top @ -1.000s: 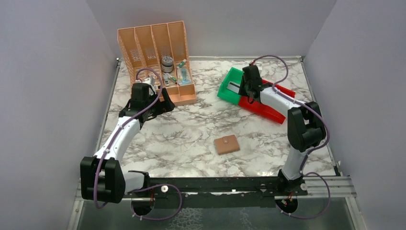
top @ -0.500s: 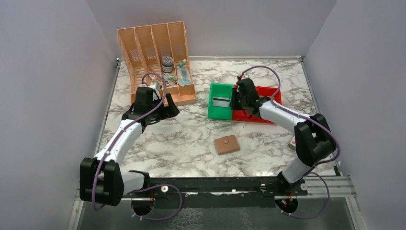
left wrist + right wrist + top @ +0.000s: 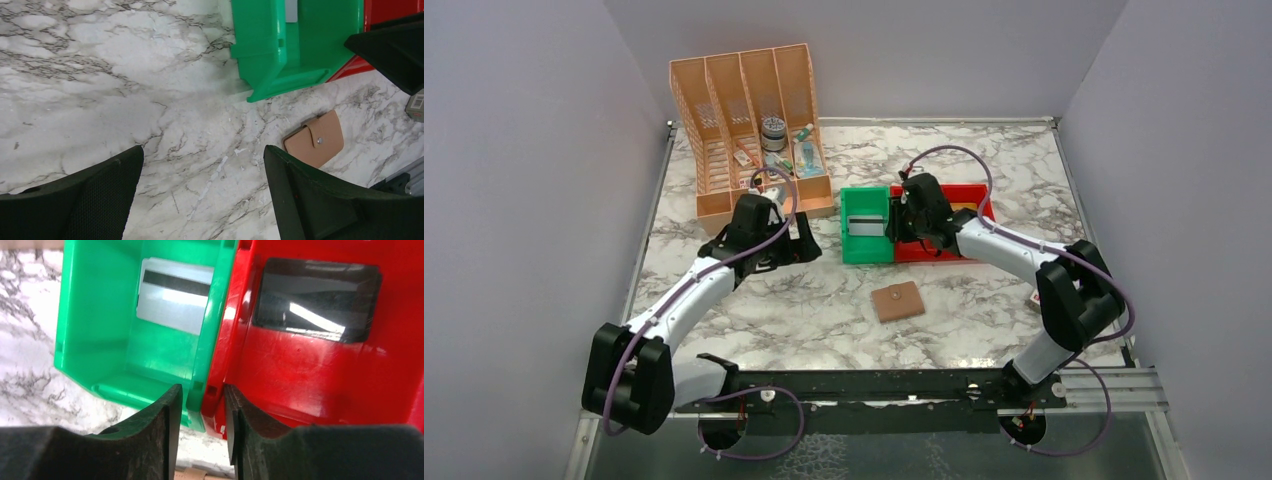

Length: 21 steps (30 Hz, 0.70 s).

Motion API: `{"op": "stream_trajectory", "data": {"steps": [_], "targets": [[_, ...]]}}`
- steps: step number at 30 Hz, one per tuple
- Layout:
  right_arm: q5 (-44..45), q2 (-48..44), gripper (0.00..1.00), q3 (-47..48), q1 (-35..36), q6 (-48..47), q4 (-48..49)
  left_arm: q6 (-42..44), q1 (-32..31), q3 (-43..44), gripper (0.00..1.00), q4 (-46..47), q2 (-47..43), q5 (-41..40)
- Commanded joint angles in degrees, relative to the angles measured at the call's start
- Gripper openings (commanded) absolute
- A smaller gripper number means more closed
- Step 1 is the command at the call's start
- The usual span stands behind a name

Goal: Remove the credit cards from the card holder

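The card holder (image 3: 897,300) lies closed on the marble table, brown with its snap tab; the left wrist view shows it (image 3: 315,139) too. A dark credit card (image 3: 315,300) lies in the red bin (image 3: 320,370). A light grey card with a black stripe (image 3: 175,295) lies in the green bin (image 3: 95,315). My right gripper (image 3: 896,222) is opening at the two bins' adjoining walls (image 3: 202,405). My left gripper (image 3: 796,245) is open and empty above bare table (image 3: 202,190), left of the holder.
The green bin (image 3: 864,225) and red bin (image 3: 944,225) stand side by side mid-table. An orange file organiser (image 3: 754,130) with small items stands at the back left. A small white box (image 3: 1035,297) lies by the right arm.
My right gripper has dragged the two bins left and nearer, turning them square to the table. My left gripper has moved right toward the middle.
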Motion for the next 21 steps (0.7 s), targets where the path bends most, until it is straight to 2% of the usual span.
{"op": "stream_trajectory", "data": {"steps": [1, 8, 16, 21], "targets": [[-3.6, 0.9, 0.39, 1.5, 0.9, 1.0, -3.2, -2.3, -3.3, -1.5, 0.93, 3.2, -0.8, -1.7], [-0.7, -8.1, 0.60, -0.5, 0.9, 0.3, -6.7, -5.7, -8.2, -6.4, 0.92, 7.5, -3.8, -0.6], [-1.2, -18.9, 0.59, -11.8, 0.8, 3.7, -9.8, -10.7, -14.6, -12.0, 0.88, 12.3, -5.5, -0.5], [-4.4, -20.0, 0.58, -18.3, 0.9, 7.0, -7.4, -13.4, -18.4, -14.7, 0.87, 15.0, -5.8, -1.2]]}}
